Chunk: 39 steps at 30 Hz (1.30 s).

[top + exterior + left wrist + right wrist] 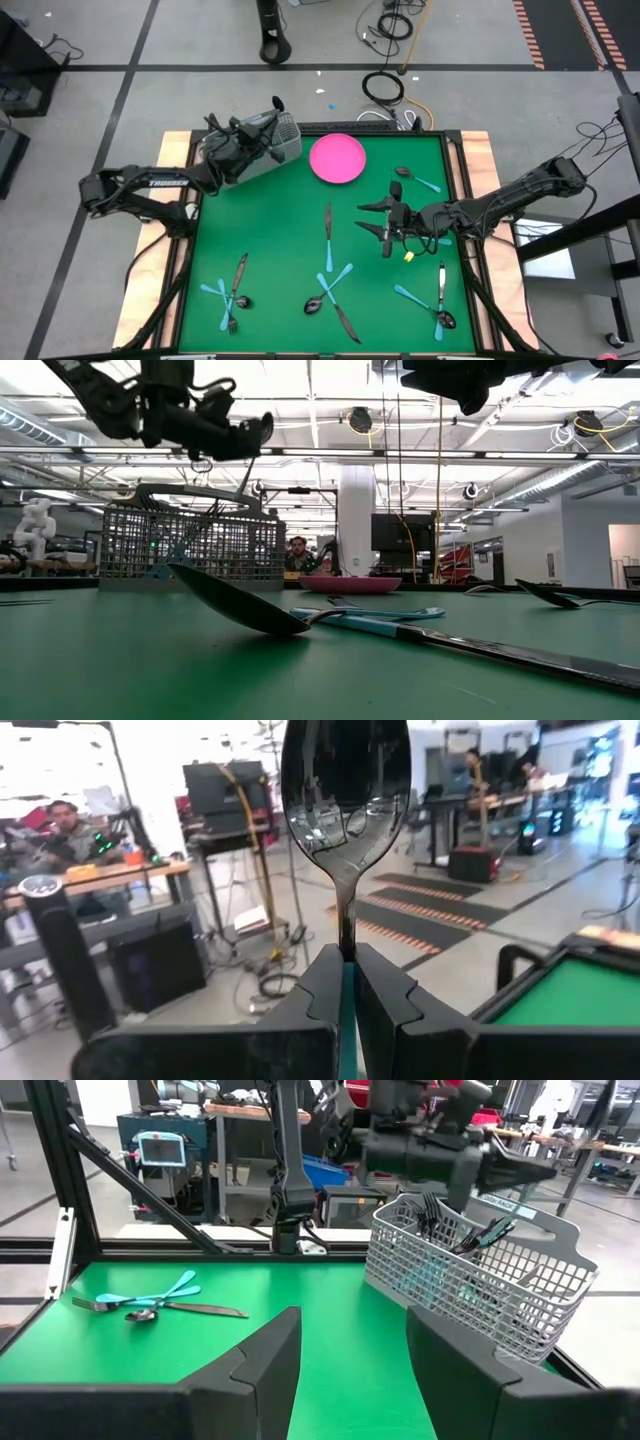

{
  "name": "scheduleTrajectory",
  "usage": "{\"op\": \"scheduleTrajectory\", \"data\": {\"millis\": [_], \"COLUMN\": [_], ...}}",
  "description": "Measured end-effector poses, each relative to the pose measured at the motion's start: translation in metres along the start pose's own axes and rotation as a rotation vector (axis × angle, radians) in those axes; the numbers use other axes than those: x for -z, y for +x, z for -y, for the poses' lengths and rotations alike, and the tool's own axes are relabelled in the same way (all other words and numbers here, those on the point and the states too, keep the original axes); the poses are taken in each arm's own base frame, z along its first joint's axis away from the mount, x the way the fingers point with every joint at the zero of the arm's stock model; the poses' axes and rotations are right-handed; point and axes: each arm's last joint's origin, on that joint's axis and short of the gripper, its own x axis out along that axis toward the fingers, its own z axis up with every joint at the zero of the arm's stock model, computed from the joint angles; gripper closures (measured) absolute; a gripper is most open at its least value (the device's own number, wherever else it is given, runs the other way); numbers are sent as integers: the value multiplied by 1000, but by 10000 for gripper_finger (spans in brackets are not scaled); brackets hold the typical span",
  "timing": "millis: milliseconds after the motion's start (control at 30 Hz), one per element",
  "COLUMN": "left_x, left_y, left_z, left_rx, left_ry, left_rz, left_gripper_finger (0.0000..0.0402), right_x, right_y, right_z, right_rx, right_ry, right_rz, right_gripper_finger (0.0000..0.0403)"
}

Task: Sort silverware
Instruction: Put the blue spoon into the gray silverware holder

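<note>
Holding now: your left gripper (347, 985) has its fingers pinched tight on the neck of a dark metal spoon (345, 795); in the left wrist view the bowl stands straight up out of the fingertips.
Left gripper place: in the high view it sits in the upper left of the frame, over the grey wire-mesh basket (262, 158) at the far left corner of the green table (280, 250).
Key relation: the spoon's long axis runs on from the fingers, so the basket compartments lie under the gripper, not ahead of it. By my reading, you must tip the spoon down toward a slot before letting go; which compartment it hangs over I cannot tell.
Basket contents: the right wrist view shows several dark fork and spoon heads already sticking up in it.
Right gripper (388, 226): fingers part open and holding nothing, hovering right of centre in the high view.
Nearest piece for it: a blue-handled spoon (414, 179) lies just above it in that frame, close to the pink plate (337, 158).
Remaining silverware: crossed piles lie along the lower edge of the high view, lower left (232, 292), lower centre (332, 285) and lower right (437, 300).
Progress: most pieces are not yet sorted, as I judge it.
</note>
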Motion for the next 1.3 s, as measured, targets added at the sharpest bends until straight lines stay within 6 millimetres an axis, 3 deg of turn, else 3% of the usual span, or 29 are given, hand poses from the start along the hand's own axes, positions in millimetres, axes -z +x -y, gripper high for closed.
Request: {"op": "scheduleTrajectory", "data": {"millis": [533, 1100, 1300], "left_x": [35, 47, 51], "left_y": [24, 25, 23], "left_z": [-24, -33, -30], "left_rx": [-48, -136, -148], "left_ry": [-2, -66, -67], "left_rz": [-118, -231, -272], "left_gripper_finger": [388, 387, 357], "right_x": [3, 2, 0], "right_y": [0, 3, 4], "right_z": [0, 7, 9], "right_rx": [2, 31, 40], "right_ry": [-23, -41, -47], "right_rz": [-30, -25, -1], "right_gripper_finger": [232, 232, 232]}}
